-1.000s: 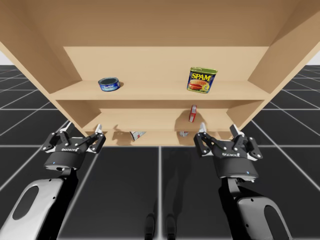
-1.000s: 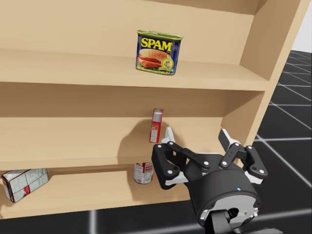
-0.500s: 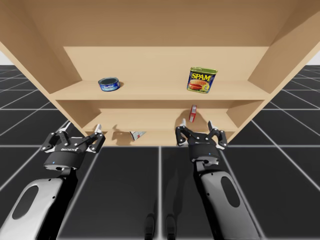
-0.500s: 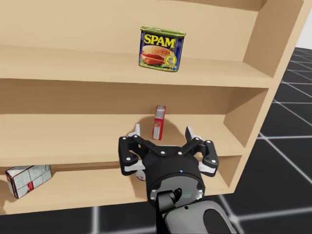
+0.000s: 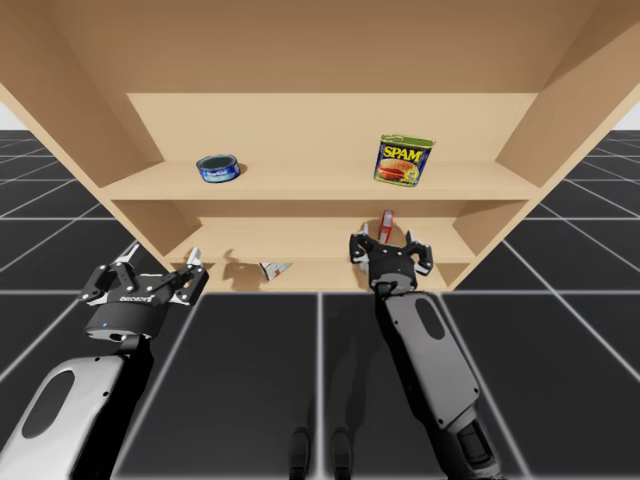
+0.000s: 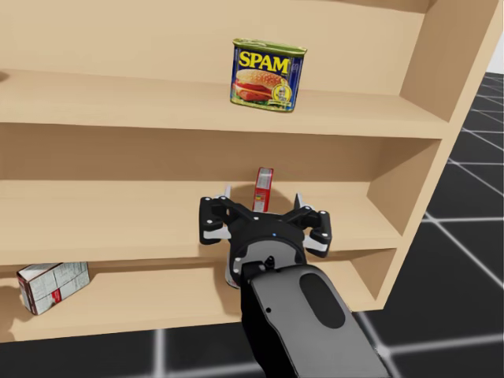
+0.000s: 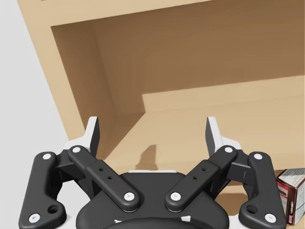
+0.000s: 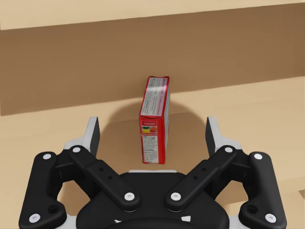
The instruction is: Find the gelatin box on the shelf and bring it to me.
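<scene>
Your right arm has swung in toward the middle of the shelf (image 5: pixel 300 245) since a second ago. Left gripper (image 7: pixel 152 131) hangs wide open, well left of the target. Right gripper (image 8: pixel 152 133) is wide open too. The red gelatin box (image 8: pixel 155 119) stands upright on the middle board, straight ahead of its gap, untouched.

The left gripper (image 7: pixel 152 137) and right gripper (image 8: pixel 152 138) are matte black linkages studded with silver screws, their fingers (image 7: pixel 92 136) tipped white. Behind them, rounded black wrists (image 5: pixel 122 322) lead into smooth grey forearms (image 5: pixel 432 352), each with an oval inset panel
</scene>
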Available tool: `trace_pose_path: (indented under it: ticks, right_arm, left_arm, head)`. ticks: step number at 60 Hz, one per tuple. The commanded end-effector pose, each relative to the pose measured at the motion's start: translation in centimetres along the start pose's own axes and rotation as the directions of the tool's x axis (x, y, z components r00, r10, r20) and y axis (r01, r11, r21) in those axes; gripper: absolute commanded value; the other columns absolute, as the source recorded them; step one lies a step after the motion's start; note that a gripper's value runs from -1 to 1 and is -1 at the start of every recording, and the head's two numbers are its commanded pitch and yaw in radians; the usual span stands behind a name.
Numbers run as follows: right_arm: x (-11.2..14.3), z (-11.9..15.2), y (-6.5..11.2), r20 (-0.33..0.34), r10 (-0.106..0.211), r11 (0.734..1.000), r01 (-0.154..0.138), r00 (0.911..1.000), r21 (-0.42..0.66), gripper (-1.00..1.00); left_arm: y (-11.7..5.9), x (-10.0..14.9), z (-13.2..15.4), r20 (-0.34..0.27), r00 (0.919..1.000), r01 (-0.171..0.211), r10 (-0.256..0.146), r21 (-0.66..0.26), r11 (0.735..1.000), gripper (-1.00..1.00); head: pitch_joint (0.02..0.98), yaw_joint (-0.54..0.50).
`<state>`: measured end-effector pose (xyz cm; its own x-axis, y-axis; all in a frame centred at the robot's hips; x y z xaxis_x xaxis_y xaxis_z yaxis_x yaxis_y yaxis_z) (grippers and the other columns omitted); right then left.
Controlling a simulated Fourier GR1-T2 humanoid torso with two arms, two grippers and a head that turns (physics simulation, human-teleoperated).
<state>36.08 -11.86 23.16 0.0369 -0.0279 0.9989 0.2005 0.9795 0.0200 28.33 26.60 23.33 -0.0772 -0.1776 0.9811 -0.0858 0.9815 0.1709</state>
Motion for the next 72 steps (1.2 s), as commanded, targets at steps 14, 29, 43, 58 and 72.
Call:
trace_pose_path:
  ticks: [14,29,43,58,72]
  right_arm:
    - [-0.5,-1.9,0.3,-0.067,-0.008,0.999,0.01,0.9977,0.034,-0.67]
    - [-1.1,-2.1,-1.1,-0.084,-0.021,1.0,0.022,0.9962,0.01,1.0]
    - [-0.2,-0.2,-3.9,-0.028,-0.01,1.0,0.01,0.9995,-0.004,1.0]
    - [0.9,4.8,-5.8,0.023,-0.018,0.999,0.017,0.9996,0.05,1.0]
    - [2.4,9.8,-6.1,0.094,-0.01,0.994,0.0,0.9955,0.106,1.0]
  left_arm:
    - [0.1,-0.1,0.0,0.0,1.0,0.0,0.0,0.001,1.0,-1.0]
    - [0.1,-0.1,0.0,-0.001,1.0,0.002,-0.002,0.0,1.0,-1.0]
    - [0.0,-0.1,-0.1,-0.001,1.0,0.002,-0.002,-0.001,1.0,-1.0]
    - [0.0,-0.1,-0.1,-0.001,1.0,0.0,0.0,-0.002,1.0,-1.0]
    - [0.0,-0.1,-0.1,-0.002,1.0,-0.003,0.003,-0.005,1.0,-1.0]
  head:
    - [0.536,-0.24]
    - [0.535,-0.24]
    - [0.532,-0.24]
    - [0.529,-0.24]
    - [0.532,-0.23]
